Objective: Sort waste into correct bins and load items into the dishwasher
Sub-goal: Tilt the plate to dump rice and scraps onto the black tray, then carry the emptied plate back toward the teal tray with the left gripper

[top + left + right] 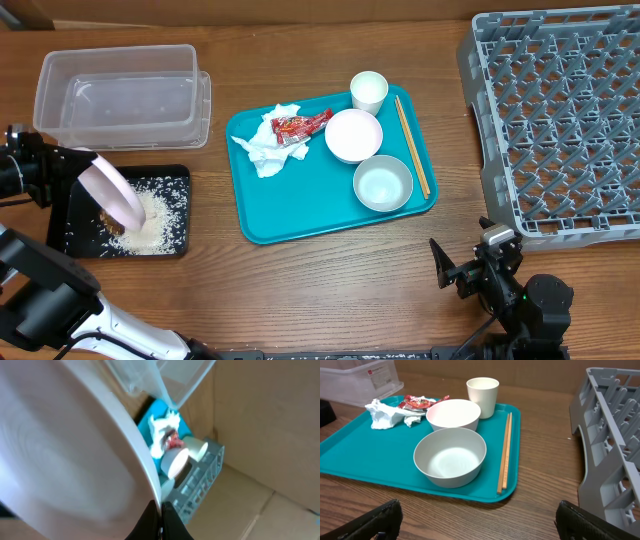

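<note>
My left gripper (82,172) is shut on the rim of the white plate (112,190), held tilted over the black tray (178,182), where a heap of white rice (150,222) lies. The plate (60,450) fills the left half of the left wrist view. The clear tub (120,95) stands behind the tray. On the teal tray (290,225) lie crumpled tissues (265,145), a red wrapper (298,125), two white bowls (353,135) (382,184), a white cup (368,91) and chopsticks (411,145). The grey dish rack (560,120) is at the right. My right gripper (477,525) is open above the table.
The teal tray (350,455) sits mid-table, between the bins and the rack (615,445). Bare wooden table lies in front of the tray, near my right gripper. Rice grains are scattered across the black tray.
</note>
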Controlling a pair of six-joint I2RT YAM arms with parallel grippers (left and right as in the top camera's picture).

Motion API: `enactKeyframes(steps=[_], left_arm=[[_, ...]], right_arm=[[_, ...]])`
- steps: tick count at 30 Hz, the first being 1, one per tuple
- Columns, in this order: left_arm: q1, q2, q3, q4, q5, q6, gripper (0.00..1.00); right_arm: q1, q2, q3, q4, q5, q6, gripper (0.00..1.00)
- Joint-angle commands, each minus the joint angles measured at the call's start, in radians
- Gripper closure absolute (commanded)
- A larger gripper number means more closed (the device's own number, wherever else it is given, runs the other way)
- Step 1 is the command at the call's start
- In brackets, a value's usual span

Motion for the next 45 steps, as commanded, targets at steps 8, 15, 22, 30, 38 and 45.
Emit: enactKeyframes(steps=[8,15,22,30,38,45], left_arm=[[-0.01,-0.021,-0.016,-0.022,0.181,0.18,0.96],[-0.024,-0.027,-0.039,-0.073,0.183,0.181,0.96],[-0.163,-0.042,-0.045,-0.073,0.115,0.148,0.96],[-0.498,-0.103,-0.045,-0.073,0.108,0.088,0.96],[-0.724,-0.116,-0.045,-0.051,0.063,0.047,0.96],[-0.994,-0.116,-0.045,0.092,-0.267,-0.166,0.96]], right_arm=[[0.005,-0.012,-0.006,0.0,0.003,-0.003,0.0],[0.005,-0.012,-0.006,0.0,0.003,-0.003,0.0],[0.005,-0.012,-0.006,0.0,0.003,-0.003,0.0],[0.005,-0.012,-0.006,0.0,0.003,-0.003,0.0],[0.005,-0.012,-0.006,0.0,0.003,-0.003,0.0],[0.005,-0.012,-0.006,0.0,0.003,-0.003,0.0]])
